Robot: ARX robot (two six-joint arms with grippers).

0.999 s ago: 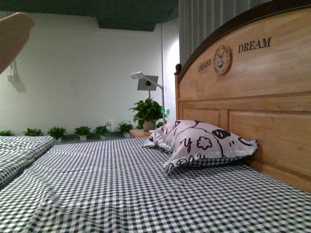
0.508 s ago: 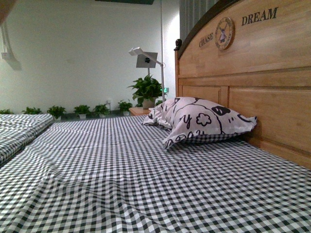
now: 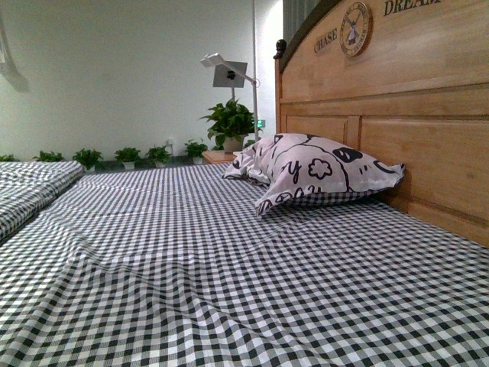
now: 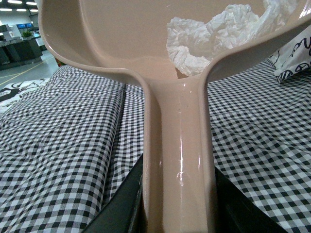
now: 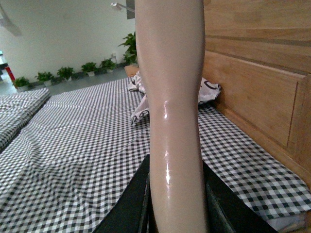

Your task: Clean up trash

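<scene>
Only black, smooth-faced gripper fingers showed at the base of each wrist view, angular and matte; no arms appeared in front.

Bedroom showroom: bed, headboard.
</scene>
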